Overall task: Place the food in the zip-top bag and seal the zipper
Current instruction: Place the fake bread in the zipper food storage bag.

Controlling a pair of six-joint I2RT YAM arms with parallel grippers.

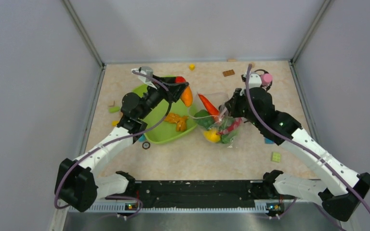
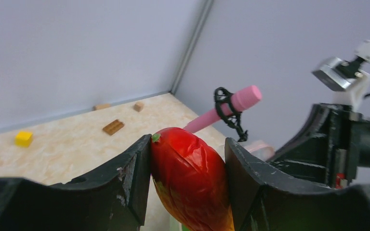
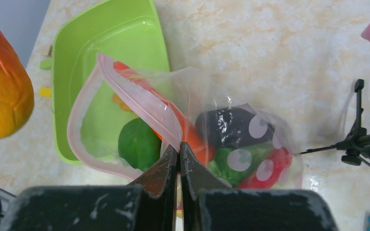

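Note:
My left gripper (image 1: 183, 91) is shut on a red and orange toy fruit (image 2: 190, 178) and holds it above the far end of the lime-green tray, to the left of the bag's mouth; the fruit also shows in the right wrist view (image 3: 2, 96). My right gripper (image 3: 179, 149) is shut on the mouth edge of the clear zip-top bag (image 3: 207, 91) and holds it lifted, with the pinkish zipper (image 3: 139, 98) gaping open. Inside the bag lie a carrot (image 3: 195, 139), a green pepper (image 3: 137, 144), a dark eggplant (image 3: 226, 127) and a red chilli (image 3: 274, 166).
The lime-green tray (image 1: 161, 132) lies left of the bag with a yellow-orange piece (image 1: 177, 120) in it. Loose blocks lie about: yellow (image 1: 191, 66) and brown (image 1: 228, 72) at the back, green (image 1: 276, 156) at the right. Grey walls enclose the table.

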